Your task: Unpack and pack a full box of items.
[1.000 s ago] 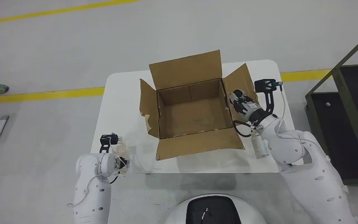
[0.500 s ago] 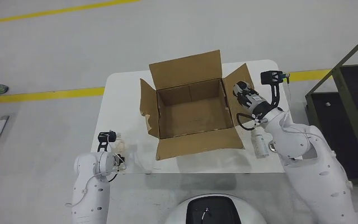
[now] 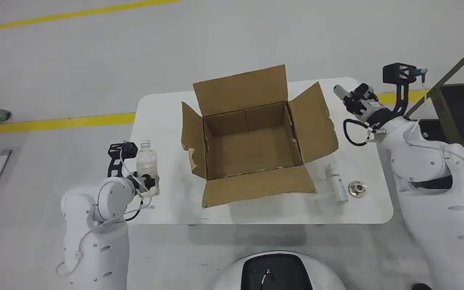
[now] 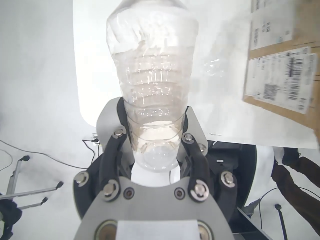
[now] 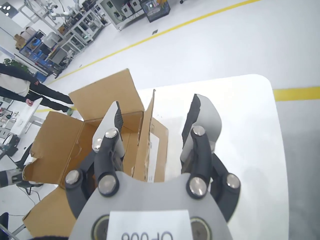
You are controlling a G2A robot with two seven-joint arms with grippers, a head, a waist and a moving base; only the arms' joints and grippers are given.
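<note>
Top and wrist views, packing stage as I judge it. The cardboard box (image 3: 250, 141) stands open at mid-table with all four flaps out and its visible floor bare. My left hand (image 4: 153, 126) pinches a clear bottle (image 4: 152, 76) at its base end, over the left part of the table (image 3: 163, 109) and well apart from the box, with the neck pointing away from the robot. My right hand (image 5: 157, 111) is spread with nothing between its fingers, and it hangs above the table's far right corner beside the box's right flap (image 3: 319, 119). A small bottle (image 3: 335, 183) lies on its side near the front right edge, and a round metal piece (image 3: 356, 189) sits just beside it. The main risk, in my reading, is the grip. The fingers close only on the rounded bottom of a smooth, thin-walled bottle, so the long body could swing or slide out during the carry. The left flap stands between the bottle and the opening, and a low pass could catch it and push the light, empty box across the table. The bottle's cap is cut off in the left wrist view. I cannot tell whether the bottle touches the table, how much liquid it holds, or what the round piece is. The box floor just behind the near wall is hidden from above.
</note>
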